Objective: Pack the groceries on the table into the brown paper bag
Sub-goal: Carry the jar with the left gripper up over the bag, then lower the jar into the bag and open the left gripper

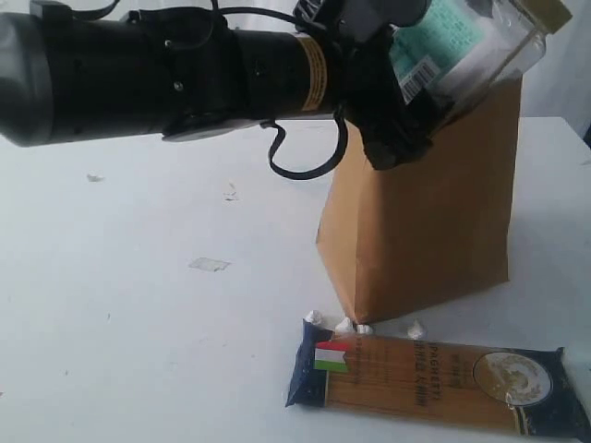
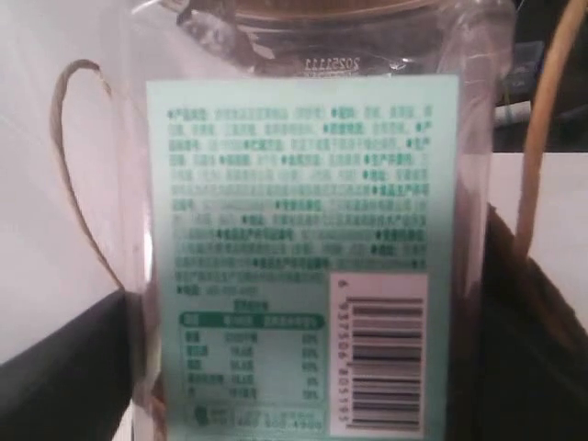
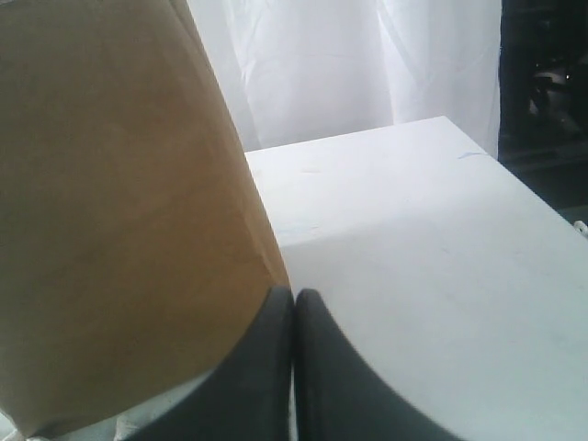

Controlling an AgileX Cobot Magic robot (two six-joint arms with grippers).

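My left gripper [image 2: 303, 303] is clamped on the clear jar [image 1: 462, 41]: its dark fingers [image 2: 64, 367] press the glass from both sides, with the teal label [image 2: 303, 230] and its barcode facing my wrist camera. From the exterior camera the jar hangs tilted at the 12 o'clock end of the brown paper bag [image 1: 425, 212], with its gold lid [image 1: 547, 11] pointing to about 2 o'clock. The pale twine handles [image 2: 73, 165] loop up on either side of the jar, so it sits at the bag's mouth; I cannot tell whether it has passed the rim. My right gripper [image 3: 294, 299] is clenched on nothing, its two dark fingers pressed together, held well above the table, short of the bag. The bag stands upright on the white table [image 1: 138, 305]. At 6 o'clock from its base a few white crumbs [image 1: 346, 325] lie against the fold, and just past them, still toward 6 o'clock, the long spaghetti packet [image 1: 434, 378] lies flat, its length running from 9 to 3 o'clock. A small clear scrap [image 1: 209, 265] rests on the table at 9 o'clock from the bag, well apart from it.
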